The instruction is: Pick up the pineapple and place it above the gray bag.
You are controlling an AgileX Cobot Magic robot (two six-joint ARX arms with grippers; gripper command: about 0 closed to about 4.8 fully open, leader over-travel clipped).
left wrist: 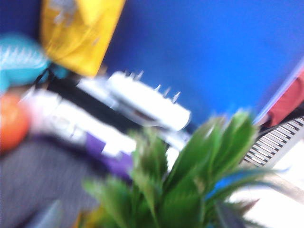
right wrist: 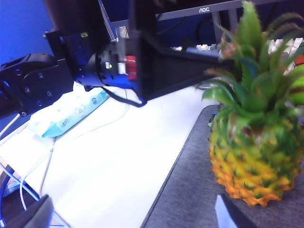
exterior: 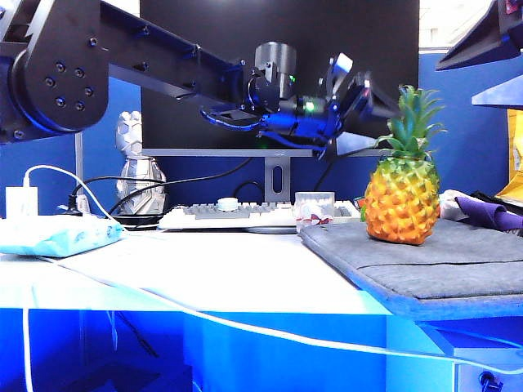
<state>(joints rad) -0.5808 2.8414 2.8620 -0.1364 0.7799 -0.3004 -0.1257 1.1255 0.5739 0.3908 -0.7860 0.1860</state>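
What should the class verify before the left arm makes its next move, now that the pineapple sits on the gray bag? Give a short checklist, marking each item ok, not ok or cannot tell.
1. The pineapple rests on the gray bag: ok.
2. Pineapple upright, crown up: ok.
3. Left gripper open: ok; the exterior view shows it beside the crown, and the jaws are wide apart, though the left wrist view is blurred.
4. Left gripper clear of the leaves: cannot tell.
5. Right gripper open and away from the pineapple: ok, its fingertips stand wide apart high above the bag.
6. White cable off the bag: ok.
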